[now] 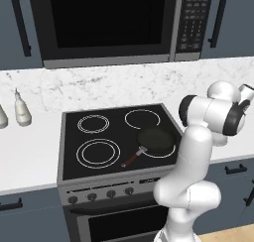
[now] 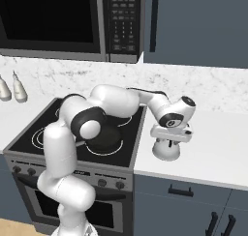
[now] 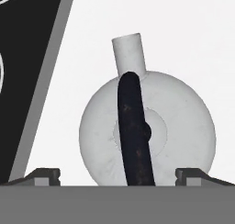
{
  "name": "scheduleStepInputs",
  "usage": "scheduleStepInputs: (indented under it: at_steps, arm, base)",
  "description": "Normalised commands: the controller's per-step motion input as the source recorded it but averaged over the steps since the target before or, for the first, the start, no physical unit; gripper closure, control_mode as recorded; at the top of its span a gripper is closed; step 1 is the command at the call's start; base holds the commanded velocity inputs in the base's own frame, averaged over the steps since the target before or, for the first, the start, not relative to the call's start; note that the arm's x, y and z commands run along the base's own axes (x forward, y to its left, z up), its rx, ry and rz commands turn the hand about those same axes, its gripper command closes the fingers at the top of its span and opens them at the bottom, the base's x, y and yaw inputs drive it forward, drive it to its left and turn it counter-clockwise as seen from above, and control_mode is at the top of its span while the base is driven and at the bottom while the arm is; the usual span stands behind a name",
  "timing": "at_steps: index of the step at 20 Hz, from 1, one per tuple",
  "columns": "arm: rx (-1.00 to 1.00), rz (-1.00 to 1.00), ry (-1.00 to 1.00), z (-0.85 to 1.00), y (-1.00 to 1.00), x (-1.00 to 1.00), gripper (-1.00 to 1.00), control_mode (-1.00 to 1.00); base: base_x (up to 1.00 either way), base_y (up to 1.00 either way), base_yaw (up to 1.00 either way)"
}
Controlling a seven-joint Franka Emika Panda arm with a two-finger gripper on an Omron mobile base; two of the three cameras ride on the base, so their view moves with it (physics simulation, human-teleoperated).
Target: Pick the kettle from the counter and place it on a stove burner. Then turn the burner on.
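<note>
Arm: one white arm (image 2: 116, 102), rising from the base, bent at the elbow over the stove and reaching sideways to the counter (image 2: 213, 148) on the stove's right; the wrist turns the hand to point straight down

Gripper (image 2: 170, 139): one, poised directly above the kettle (image 2: 167, 150), close over its top; in the hand view the two fingertips (image 3: 43, 176) stand wide apart, one either side of the kettle's handle, with nothing clamped between them; whether they touch the kettle cannot be told

Kettle: one, small, squat, white, upright on the white counter just right of the stove (image 1: 114, 137); the hand view shows it from above, round body, short spout, and a dark arched handle (image 3: 134, 131) running across its lid

Burners: four, ringed in white on the black glass top

Frying pan (image 1: 156, 141): one, black, on the front right burner, its reddish handle angled toward the front of the stove

Bottles (image 1: 22, 109): two, whitish, slim with pointed tops, on the counter left of the stove by the marble wall

Stove knobs (image 1: 92, 196): four counted along the front panel in the left base view

Microwave (image 1: 114, 23): one, mounted above the stove
</note>
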Motion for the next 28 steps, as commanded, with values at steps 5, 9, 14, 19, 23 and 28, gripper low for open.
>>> scheduleStepInputs:
  at_steps: [5,9,14,19,23,28]
  arm:
    - [0.00,0.00,0.00,-0.05,-0.08,0.06,-1.00,-1.00]
    - [0.00,0.00,0.00,0.00,-0.02,0.01,-1.00,-1.00]
    - [0.02,0.00,-0.02,0.10,-0.11,0.00,-1.00,-1.00]
    - [0.00,0.00,-0.05,0.02,-0.07,0.02,-1.00,-1.00]
    - [-0.04,0.00,-0.04,-0.15,-0.01,0.12,-1.00,-1.00]
    - [-0.17,0.00,0.00,-0.49,0.00,0.08,1.00,-1.00]
  base:
    - [0.00,0.00,0.00]
    - [0.00,0.00,0.00]
    - [0.00,0.00,0.00]
    - [0.00,0.00,0.00]
    - [0.00,0.00,0.00]
    - [0.00,0.00,0.00]
